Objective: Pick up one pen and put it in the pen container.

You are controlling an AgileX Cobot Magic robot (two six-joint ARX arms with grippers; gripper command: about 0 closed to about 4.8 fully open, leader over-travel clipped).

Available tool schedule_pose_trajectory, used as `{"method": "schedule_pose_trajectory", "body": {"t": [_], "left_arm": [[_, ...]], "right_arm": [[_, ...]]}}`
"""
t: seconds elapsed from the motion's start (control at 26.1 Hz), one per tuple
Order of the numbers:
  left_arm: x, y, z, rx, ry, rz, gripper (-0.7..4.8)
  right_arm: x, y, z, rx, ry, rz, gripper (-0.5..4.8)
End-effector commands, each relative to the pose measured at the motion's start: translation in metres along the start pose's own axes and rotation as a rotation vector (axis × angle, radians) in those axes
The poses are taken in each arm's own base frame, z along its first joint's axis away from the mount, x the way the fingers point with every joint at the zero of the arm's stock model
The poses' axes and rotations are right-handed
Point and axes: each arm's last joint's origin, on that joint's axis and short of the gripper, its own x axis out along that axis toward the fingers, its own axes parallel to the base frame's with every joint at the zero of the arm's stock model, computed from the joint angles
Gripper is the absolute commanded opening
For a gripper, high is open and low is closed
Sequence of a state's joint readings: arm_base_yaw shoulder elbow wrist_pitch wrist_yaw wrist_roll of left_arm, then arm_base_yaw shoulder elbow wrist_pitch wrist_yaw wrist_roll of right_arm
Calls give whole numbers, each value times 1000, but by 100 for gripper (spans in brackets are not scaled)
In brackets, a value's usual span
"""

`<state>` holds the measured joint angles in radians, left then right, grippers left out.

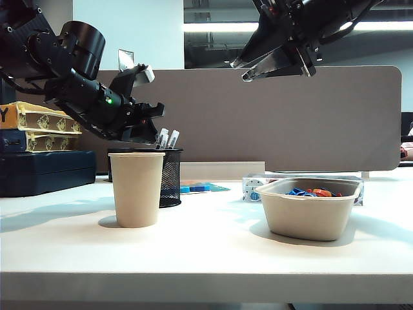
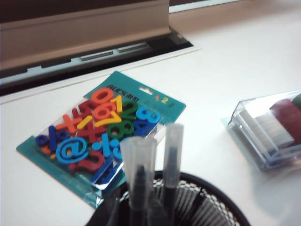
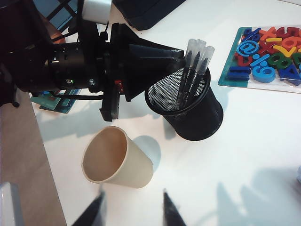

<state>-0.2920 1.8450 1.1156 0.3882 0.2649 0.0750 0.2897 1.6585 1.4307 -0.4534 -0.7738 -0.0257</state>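
The left gripper [image 3: 181, 55] hangs just above the rim of the pen container [image 3: 188, 106], its dark fingers [image 3: 155, 52] reaching to the clear caps of the pens; whether the tips touch the caps or how far apart they stand I cannot tell, and nothing shows as clamped between them. The pen [image 3: 188, 70] stands in the pen container with two others, all leaning together, caps up, poking above the mesh rim. In the left wrist view the same caps [image 2: 141, 165] rise out of the black mesh. The right gripper [image 1: 271, 64] hangs high over the middle of the table, well clear of everything, its two fingertips [image 3: 171, 212] parted with nothing between them. A paper cup [image 1: 136, 188] stands just in front of the pen container. A packet of coloured plastic numbers [image 2: 101, 132] lies flat behind it, a clear box [image 2: 270, 127] further along, and a beige bowl [image 1: 311, 208] sits on the right of the white table [image 1: 206, 252].
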Motion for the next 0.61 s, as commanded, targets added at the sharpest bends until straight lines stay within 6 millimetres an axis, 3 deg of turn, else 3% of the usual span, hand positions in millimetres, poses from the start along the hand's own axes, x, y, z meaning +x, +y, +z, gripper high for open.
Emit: {"method": "schedule_pose_trajectory", "body": {"t": [0.04,0.34,0.61], "left_arm": [[-1,0,3,21,-1,3,76],[-3,0,6,25,-8,3,76],[-19,-3,26,38,-55,8,76]], "right_arm": [[-2,2,3,-20,-13,2,149],[-10,-7,3,-9,-25,-68,149],[-24,-21,3,16,-48,-111,149]]}}
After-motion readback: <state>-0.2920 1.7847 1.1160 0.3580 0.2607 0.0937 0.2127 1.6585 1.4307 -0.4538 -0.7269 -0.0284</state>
